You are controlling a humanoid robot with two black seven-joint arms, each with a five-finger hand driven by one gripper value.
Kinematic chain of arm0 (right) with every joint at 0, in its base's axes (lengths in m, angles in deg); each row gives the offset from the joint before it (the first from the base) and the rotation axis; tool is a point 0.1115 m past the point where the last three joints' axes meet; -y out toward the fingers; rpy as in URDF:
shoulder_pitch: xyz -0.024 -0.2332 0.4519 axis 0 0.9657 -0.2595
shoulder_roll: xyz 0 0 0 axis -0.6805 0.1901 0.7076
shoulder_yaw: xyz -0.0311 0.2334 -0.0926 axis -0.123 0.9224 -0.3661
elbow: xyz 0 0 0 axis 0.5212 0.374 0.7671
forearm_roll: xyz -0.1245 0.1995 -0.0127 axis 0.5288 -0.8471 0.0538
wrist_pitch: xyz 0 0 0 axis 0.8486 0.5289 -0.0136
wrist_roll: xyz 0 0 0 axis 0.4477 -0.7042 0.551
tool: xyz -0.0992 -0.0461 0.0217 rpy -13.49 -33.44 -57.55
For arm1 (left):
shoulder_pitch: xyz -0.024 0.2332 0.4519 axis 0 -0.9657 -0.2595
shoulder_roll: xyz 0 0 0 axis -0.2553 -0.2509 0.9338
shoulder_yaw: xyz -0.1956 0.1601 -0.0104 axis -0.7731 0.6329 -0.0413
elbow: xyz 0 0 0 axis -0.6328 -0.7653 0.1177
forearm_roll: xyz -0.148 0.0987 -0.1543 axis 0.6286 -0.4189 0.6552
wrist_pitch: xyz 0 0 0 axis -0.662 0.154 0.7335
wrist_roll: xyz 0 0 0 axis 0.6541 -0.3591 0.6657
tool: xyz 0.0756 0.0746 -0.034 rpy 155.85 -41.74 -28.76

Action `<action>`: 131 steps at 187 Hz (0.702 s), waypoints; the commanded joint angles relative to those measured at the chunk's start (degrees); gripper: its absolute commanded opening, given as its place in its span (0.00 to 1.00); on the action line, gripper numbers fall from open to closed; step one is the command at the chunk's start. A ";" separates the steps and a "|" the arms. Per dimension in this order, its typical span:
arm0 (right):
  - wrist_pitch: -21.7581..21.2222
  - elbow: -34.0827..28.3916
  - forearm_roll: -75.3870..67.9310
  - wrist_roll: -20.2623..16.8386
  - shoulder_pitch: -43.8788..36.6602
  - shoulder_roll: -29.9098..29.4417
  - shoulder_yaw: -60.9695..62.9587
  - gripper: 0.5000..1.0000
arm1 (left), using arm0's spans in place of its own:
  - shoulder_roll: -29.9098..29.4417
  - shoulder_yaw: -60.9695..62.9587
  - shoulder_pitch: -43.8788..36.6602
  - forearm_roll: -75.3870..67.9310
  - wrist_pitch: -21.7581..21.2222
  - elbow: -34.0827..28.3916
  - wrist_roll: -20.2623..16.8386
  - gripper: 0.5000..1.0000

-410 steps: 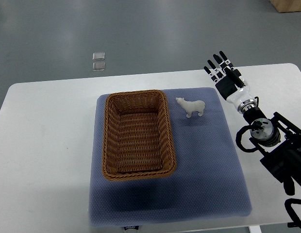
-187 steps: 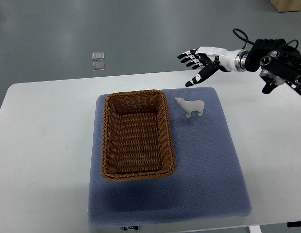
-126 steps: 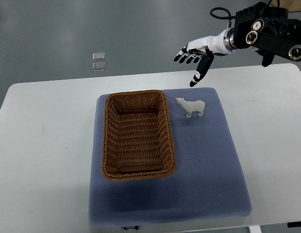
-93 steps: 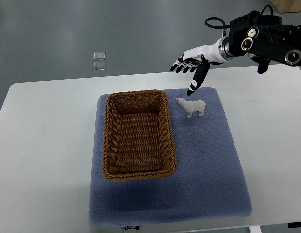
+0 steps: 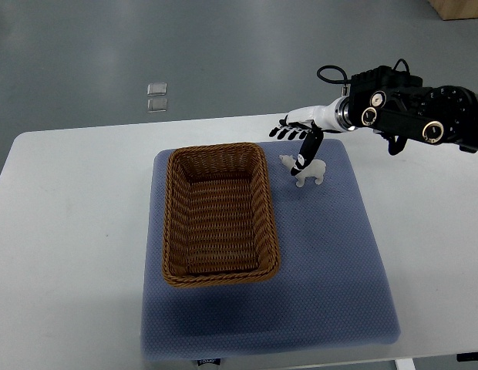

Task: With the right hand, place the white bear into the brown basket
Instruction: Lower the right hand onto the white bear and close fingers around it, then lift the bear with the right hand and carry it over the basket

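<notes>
A small white bear (image 5: 310, 173) stands upright on the blue mat (image 5: 331, 254), just right of the brown wicker basket (image 5: 219, 213), which holds nothing. My right hand (image 5: 294, 140) reaches in from the right edge and hovers with its thumb over the bear's neck and shoulders. Its fingers are spread, with the thumb pointing down across the bear and the other fingers (image 5: 281, 129) stretched out behind it. I cannot tell whether the thumb touches the bear. The left arm is out of view.
The mat lies on a white table (image 5: 69, 231). Grey floor beyond the far edge carries two small pale squares (image 5: 156, 97). The right forearm's black housing (image 5: 412, 116) hangs over the table's back right corner.
The right hand has come down and toward the bear from above the table's far edge; its thumb now overlaps the bear. The bear and basket have not moved.
</notes>
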 commanded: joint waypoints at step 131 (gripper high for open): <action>3.86 4.39 6.53 0.53 5.50 -2.67 -0.93 0.34 | 0.00 -0.07 -0.07 -0.01 -0.01 -0.01 0.31 1.00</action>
